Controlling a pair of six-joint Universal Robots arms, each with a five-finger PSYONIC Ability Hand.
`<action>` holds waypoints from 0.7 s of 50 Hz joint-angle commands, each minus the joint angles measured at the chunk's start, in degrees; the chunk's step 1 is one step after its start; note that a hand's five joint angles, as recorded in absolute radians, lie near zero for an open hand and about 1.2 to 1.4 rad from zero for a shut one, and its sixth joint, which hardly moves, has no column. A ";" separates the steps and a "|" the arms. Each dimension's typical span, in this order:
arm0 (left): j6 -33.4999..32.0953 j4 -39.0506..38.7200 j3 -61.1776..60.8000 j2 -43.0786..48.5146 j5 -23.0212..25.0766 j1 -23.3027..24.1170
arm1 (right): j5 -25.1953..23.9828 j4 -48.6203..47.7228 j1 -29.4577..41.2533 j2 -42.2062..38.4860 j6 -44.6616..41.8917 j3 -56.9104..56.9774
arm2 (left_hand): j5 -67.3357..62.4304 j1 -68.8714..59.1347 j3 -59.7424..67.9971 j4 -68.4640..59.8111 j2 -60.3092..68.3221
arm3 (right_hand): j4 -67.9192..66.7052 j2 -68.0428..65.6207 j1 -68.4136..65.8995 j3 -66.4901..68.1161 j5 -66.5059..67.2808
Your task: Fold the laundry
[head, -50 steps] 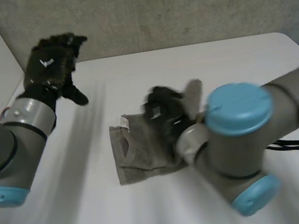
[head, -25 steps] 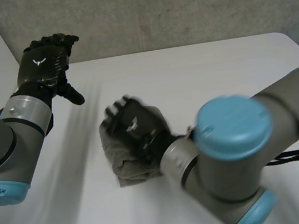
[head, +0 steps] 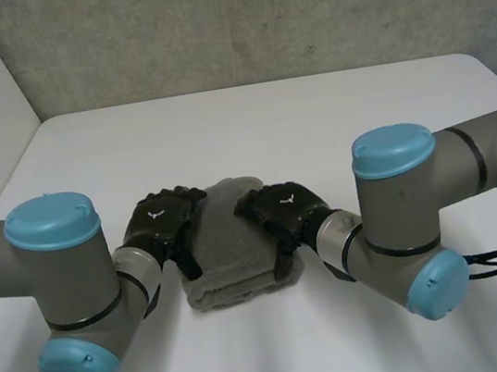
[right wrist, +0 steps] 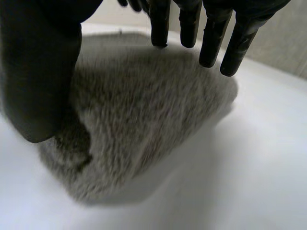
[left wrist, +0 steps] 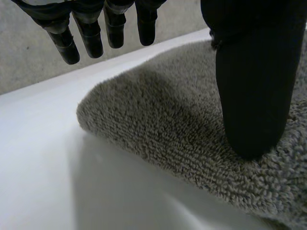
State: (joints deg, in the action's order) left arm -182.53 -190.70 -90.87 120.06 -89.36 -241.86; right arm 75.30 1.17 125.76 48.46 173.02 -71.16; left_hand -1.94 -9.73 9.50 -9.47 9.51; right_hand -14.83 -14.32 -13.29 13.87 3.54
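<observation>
Towel (head: pixel 227 250) is laid folded beneath the straight, relaxed fingers of the left hand (head: pixel 162 222) and right hand (head: pixel 285 210), with a thumb set at each side edge.

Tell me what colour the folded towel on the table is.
The towel is plain grey with a looped terry texture and no pattern. It shows best in the left wrist view.

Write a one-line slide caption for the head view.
Left hand and right hand rest on opposite sides of a folded towel on the table.
</observation>
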 commanded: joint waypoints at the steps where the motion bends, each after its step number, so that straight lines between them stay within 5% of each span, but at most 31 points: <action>1: -0.28 1.03 1.22 -2.02 -1.26 0.34 | 0.11 2.61 -0.07 1.28 -0.58 2.70 | 1.72 -0.48 0.71 -0.74 0.70 | 4.83 4.32 3.29 -3.87 -3.54; 11: -0.10 10.33 11.04 -14.74 -1.34 1.48 | 1.78 4.19 -4.20 20.88 0.30 3.40 | 1.94 -0.27 0.50 -0.53 0.49 | 4.83 4.32 3.29 -3.87 -3.54; 13: -0.10 12.28 13.44 -16.61 -1.43 1.48 | 9.65 4.45 -5.95 25.70 0.74 3.49 | 1.72 -0.48 0.71 -0.74 0.70 | 4.83 4.32 3.29 -3.87 -3.54; 18: -0.10 18.88 20.64 -19.33 -4.07 0.95 | 17.59 6.29 -8.59 27.65 0.30 4.10 | 1.22 -0.99 1.22 -1.25 1.21 | 4.83 4.32 3.29 -3.87 -3.54; 23: -0.02 26.51 24.77 -19.68 -7.50 -1.50 | 18.13 10.51 -9.21 27.74 0.74 5.85 | 1.89 -0.32 0.54 -0.58 0.54 | 4.83 4.32 3.29 -3.87 -3.54; 35: 0.42 27.67 24.16 -20.21 -7.06 -2.12 | 17.60 12.28 -9.30 27.65 0.91 6.39 | 1.94 -0.27 0.50 -0.53 0.49 | 4.83 4.32 3.29 -3.87 -3.54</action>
State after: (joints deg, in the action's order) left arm -182.20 -162.64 -66.20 100.12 -96.75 -244.00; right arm 93.52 13.53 116.03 76.26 173.98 -64.44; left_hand -1.94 -9.73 9.50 -9.47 9.51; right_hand -14.83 -14.32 -13.39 13.86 3.54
